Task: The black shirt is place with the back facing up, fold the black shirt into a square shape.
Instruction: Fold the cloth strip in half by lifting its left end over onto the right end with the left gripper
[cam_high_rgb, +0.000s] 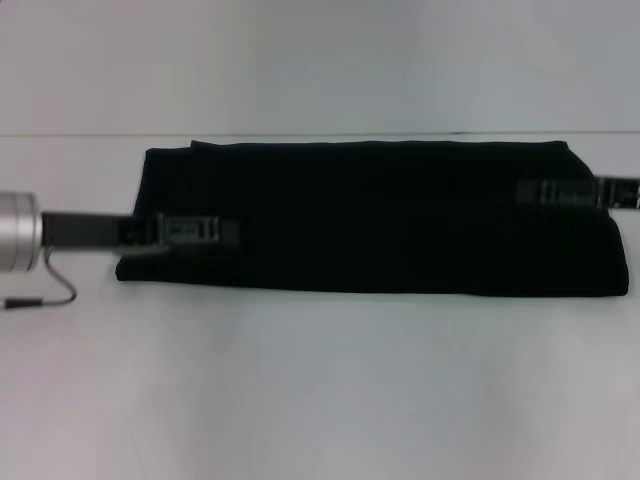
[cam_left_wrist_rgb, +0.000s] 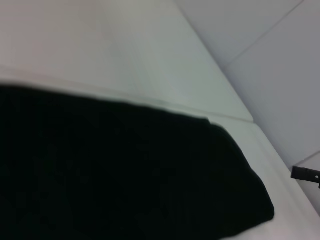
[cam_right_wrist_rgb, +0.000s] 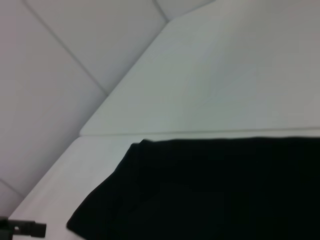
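The black shirt (cam_high_rgb: 380, 215) lies on the white table as a long folded band running left to right. No lettering shows on it. My left gripper (cam_high_rgb: 192, 232) reaches in over the band's left end, near its front corner. My right gripper (cam_high_rgb: 568, 192) sits over the right end, closer to the far edge. In the left wrist view the black shirt (cam_left_wrist_rgb: 115, 170) fills the lower part, with the right gripper (cam_left_wrist_rgb: 305, 174) small beyond its corner. The right wrist view shows the black shirt (cam_right_wrist_rgb: 215, 190) and the left gripper (cam_right_wrist_rgb: 24, 228) far off.
The white table (cam_high_rgb: 320, 390) stretches wide in front of the shirt, and a narrow strip of it lies behind. A thin cable (cam_high_rgb: 55, 285) hangs from the left wrist down to the table. A second white tabletop continues behind the table's far edge.
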